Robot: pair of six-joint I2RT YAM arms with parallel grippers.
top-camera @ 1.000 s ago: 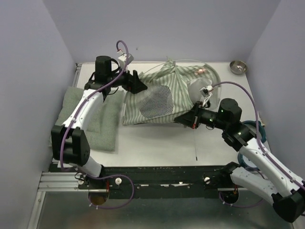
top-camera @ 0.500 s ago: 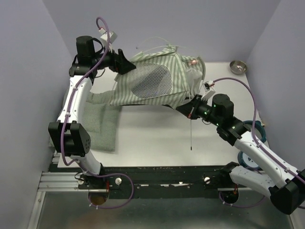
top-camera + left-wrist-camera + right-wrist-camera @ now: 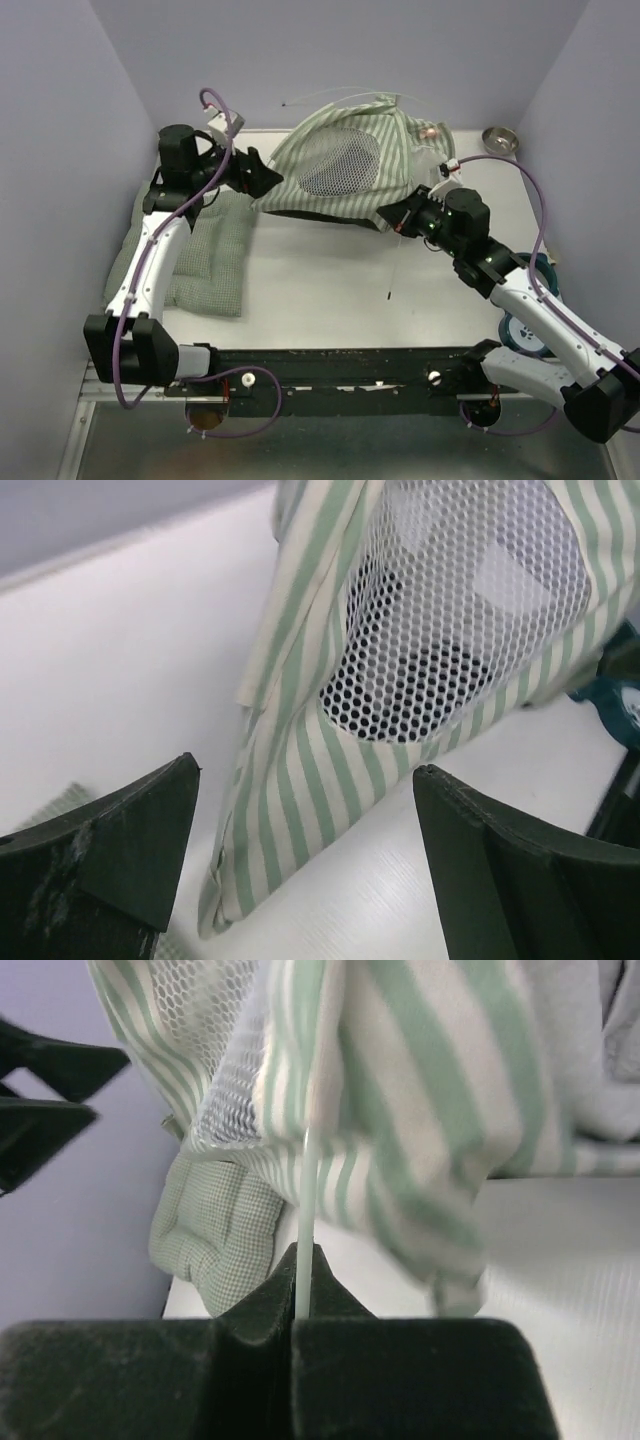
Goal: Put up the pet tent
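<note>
left end effector (image 3: 266, 180): spread, just left of pet tent (image 3: 345, 165); right end effector (image 3: 393, 221): pressed together, pinching whitish pole (image 3: 306, 1180); pet tent: far on tabletop (image 3: 320, 300)

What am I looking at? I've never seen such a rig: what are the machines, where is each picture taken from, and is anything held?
Two robot arms, left and right, are bolted at the table's near edge, each ending in a two-finger gripper. The wide picture comes from a fixed overhead camera. The two close-ups come from wrist cameras, and the dark shapes in them are the gripper's own fingers. On the table are a striped pet tent with mesh windows, a green checked cushion and a metal bowl. The left gripper is open beside the tent, holding nothing. The right gripper is shut on a thin whitish pole of the tent.
</note>
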